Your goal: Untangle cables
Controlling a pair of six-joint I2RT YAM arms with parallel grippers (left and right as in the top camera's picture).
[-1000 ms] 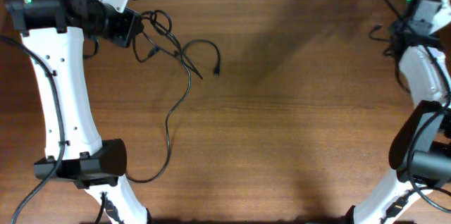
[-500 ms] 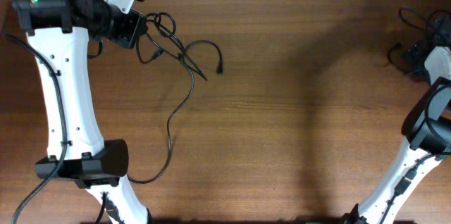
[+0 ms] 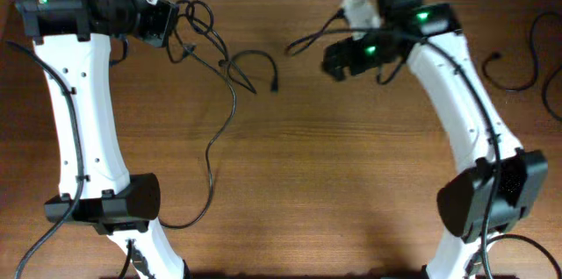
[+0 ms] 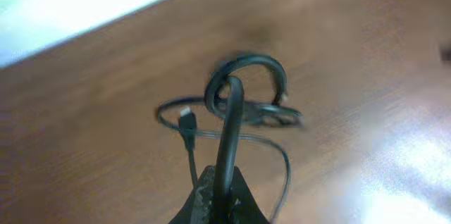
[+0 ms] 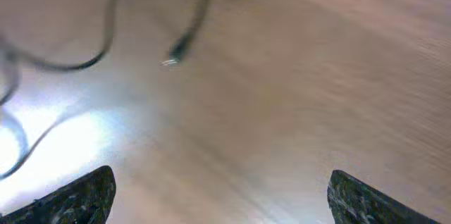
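A tangle of thin black cables point(image 3: 209, 44) lies at the back left of the table. One long cable point(image 3: 211, 152) trails from it toward the front. A loop ending in a plug point(image 3: 273, 84) curls to the right. My left gripper point(image 3: 176, 23) is shut on a strand of the tangle. In the left wrist view that cable point(image 4: 229, 132) rises from my left gripper point(image 4: 224, 194) to a knot of loops point(image 4: 246, 94). My right gripper point(image 3: 327, 58) hovers open right of the loop. Its view shows the wide-apart fingers point(image 5: 77, 199) empty, with a plug end point(image 5: 176, 51) ahead.
Another thin black cable point(image 3: 516, 75) lies loose at the far right edge of the table. The left arm's white link point(image 3: 83, 130) crosses the left side, and the right arm's link point(image 3: 465, 112) crosses the right side. Thicker arm wiring point(image 3: 309, 38) hangs beside the right wrist.
The right arm swung from the far right edge to the back middle of the table and its jaws opened. A cable now lies loose at the far right. The left gripper barely moved.
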